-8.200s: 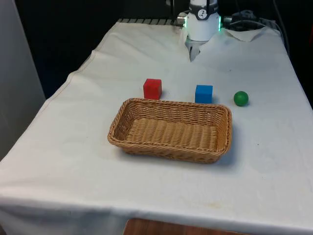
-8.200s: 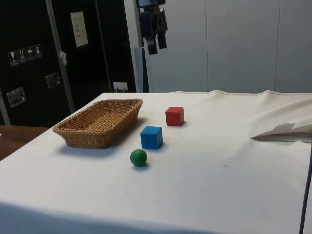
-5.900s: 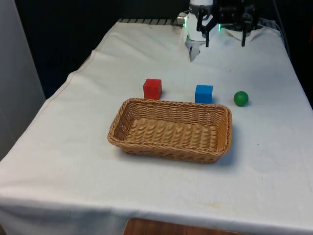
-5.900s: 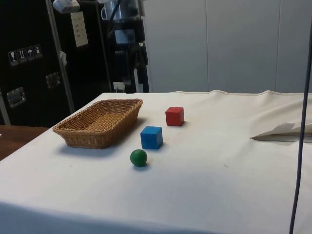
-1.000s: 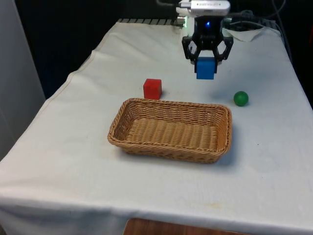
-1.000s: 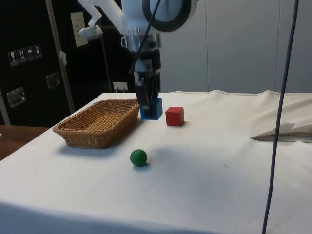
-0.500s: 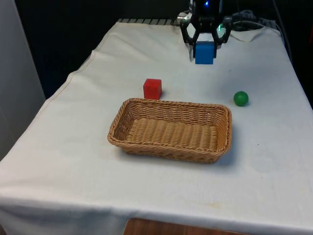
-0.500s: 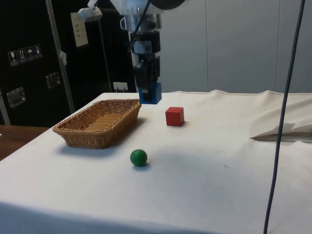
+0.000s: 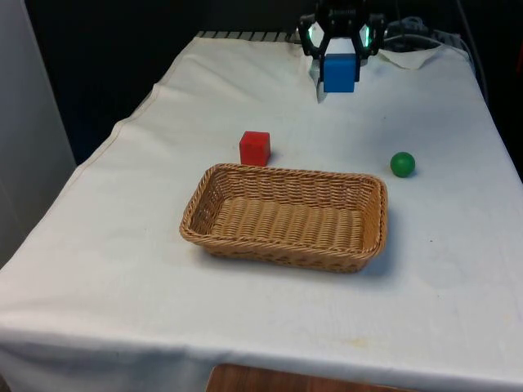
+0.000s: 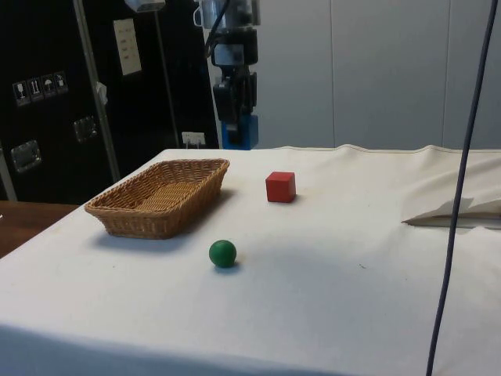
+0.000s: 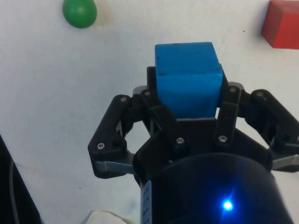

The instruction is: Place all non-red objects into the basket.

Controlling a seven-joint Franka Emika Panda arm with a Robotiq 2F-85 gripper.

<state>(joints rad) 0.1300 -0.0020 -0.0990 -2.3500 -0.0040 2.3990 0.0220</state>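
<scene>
Blue cube [image 9: 339,73] sits clamped between the black fingers of the gripper [image 9: 340,55], high in the air above the far end of the white-clothed table [image 9: 122,245]. Arm hangs near vertical, gripper pointing straight down, cube square and level in its grasp. Below, well apart, the wicker basket [image 9: 287,216] lies with its long side across the front view. Red cube [image 9: 254,149] rests just behind the basket; green ball [image 9: 402,164] off toward the front view's right.
</scene>
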